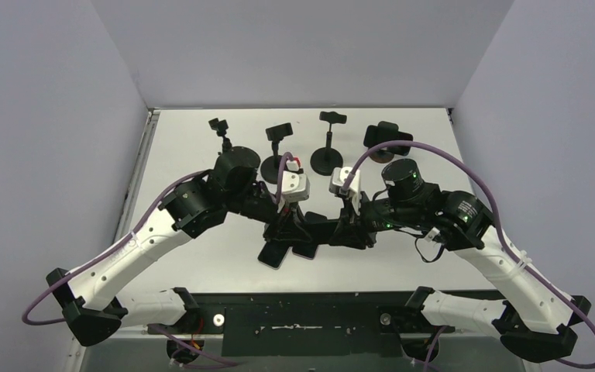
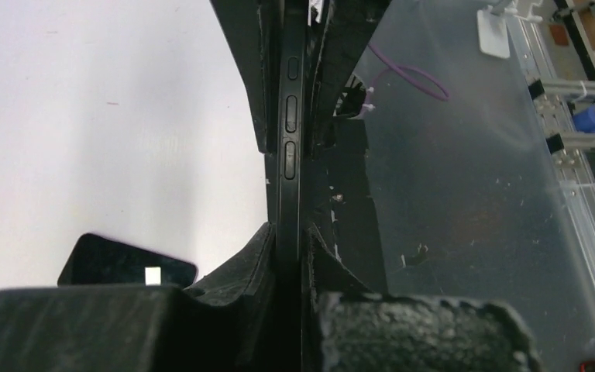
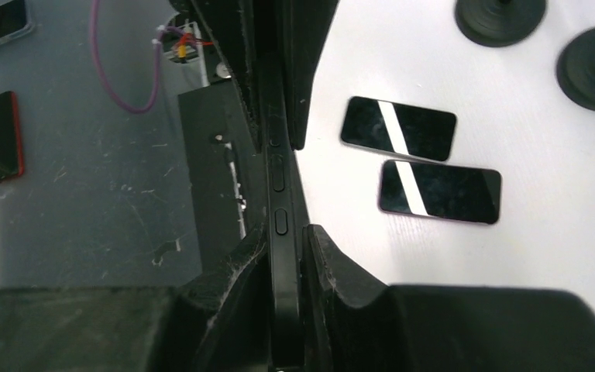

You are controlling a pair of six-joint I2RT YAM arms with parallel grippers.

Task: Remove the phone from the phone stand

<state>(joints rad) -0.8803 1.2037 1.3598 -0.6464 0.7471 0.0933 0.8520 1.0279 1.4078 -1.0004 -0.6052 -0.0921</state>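
A slim black phone [image 2: 290,147] with three side buttons is seen edge-on. It is held above the near middle of the white table [image 1: 194,147], on none of the stands. Both of its flat faces are hidden in the wrist views, and its ends disappear between black fingers. From above it is nearly lost under the two wrists where the arms meet.

The left gripper [image 2: 288,240] pinches one end, its rough black fingers [image 2: 240,263] pressed against both faces. The right gripper [image 3: 283,240] pinches the opposite end the same way, so the phone spans lengthways between the two.

On the table beneath lie two more dark glossy phones [image 3: 399,128] [image 3: 440,191], flat, side by side, close but not touching. One of them is partly cut off behind the left gripper's body in its own view.

Along the far side of the table stand four black phone stands on round bases [image 1: 221,128] [image 1: 277,155] [image 1: 330,147] [image 1: 387,139]. The leftmost is partly hidden by the left arm. The rightmost carries a dark slab, too small to identify.
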